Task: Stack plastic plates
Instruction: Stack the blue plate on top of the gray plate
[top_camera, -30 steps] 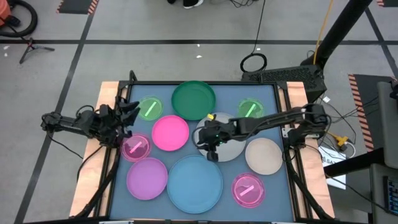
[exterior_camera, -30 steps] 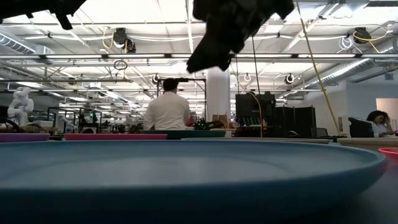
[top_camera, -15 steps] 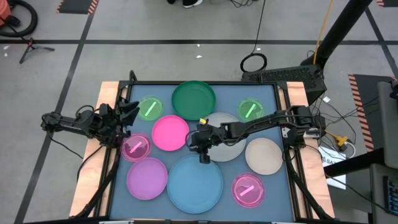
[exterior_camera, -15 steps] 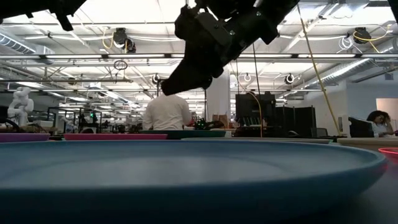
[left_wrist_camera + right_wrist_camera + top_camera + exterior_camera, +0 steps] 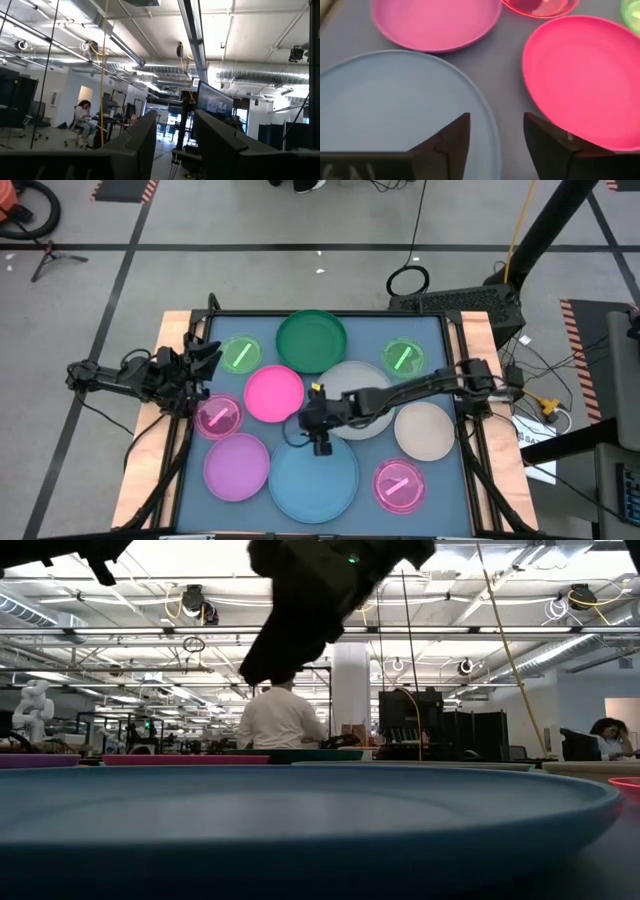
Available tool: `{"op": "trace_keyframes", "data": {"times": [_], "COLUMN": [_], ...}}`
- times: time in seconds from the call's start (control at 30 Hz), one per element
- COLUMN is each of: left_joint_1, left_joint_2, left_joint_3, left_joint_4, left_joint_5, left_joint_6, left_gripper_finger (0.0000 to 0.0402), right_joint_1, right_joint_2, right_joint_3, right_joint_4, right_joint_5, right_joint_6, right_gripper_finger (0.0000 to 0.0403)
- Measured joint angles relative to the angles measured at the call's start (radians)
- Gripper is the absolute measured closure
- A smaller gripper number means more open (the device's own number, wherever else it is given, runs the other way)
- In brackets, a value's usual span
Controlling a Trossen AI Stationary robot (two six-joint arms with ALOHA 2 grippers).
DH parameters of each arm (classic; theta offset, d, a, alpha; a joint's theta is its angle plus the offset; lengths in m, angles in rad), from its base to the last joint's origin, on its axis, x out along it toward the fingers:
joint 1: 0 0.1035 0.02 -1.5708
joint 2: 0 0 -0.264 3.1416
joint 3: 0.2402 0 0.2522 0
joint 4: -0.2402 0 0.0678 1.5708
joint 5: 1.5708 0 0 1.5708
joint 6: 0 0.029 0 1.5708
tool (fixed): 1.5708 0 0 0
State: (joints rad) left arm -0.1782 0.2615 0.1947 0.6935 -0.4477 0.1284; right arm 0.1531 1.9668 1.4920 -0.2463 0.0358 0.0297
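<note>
The right tool [image 5: 318, 442] hung with its fingers parted and empty over the far rim of the blue plate [image 5: 314, 472]. Beyond that plate lay the hot pink plate [image 5: 273, 394] and the grey-white plate [image 5: 362, 383]; farther still, the dark green plate [image 5: 311, 340]. The left tool [image 5: 205, 358] waited, parted and empty, beyond the blue plate at the desk [image 5: 435, 330] edge.

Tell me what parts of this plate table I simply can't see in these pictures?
- Low view: the blue plate fills the foreground, hiding the table and nearly all of the other plates.
- High view: the right tool and its arm cover part of the grey-white plate.
- Left wrist view: the left tool points at the ceiling; no plates visible.
</note>
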Motion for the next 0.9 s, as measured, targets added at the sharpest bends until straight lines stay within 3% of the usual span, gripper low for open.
{"op": "trace_keyframes", "data": {"times": [0.33,0.9], "left_joint_1": [0.0,0.0], "left_joint_2": [0.0,0.0], "left_joint_3": [0.0,0.0], "left_joint_4": [-0.009,-0.009], "left_joint_5": [0.0,0.0], "left_joint_6": [-0.002,0.008], "left_gripper_finger": [0.0263,0.0263], "right_joint_1": [0.007,-0.015], "right_joint_2": [0.163,0.238], "right_joint_3": [0.191,0.197], "right_joint_4": [-0.251,-0.282], "right_joint_5": [0.048,0.041], "right_joint_6": [0.007,0.037], "right_gripper_finger": [0.0201,0.0206]}}
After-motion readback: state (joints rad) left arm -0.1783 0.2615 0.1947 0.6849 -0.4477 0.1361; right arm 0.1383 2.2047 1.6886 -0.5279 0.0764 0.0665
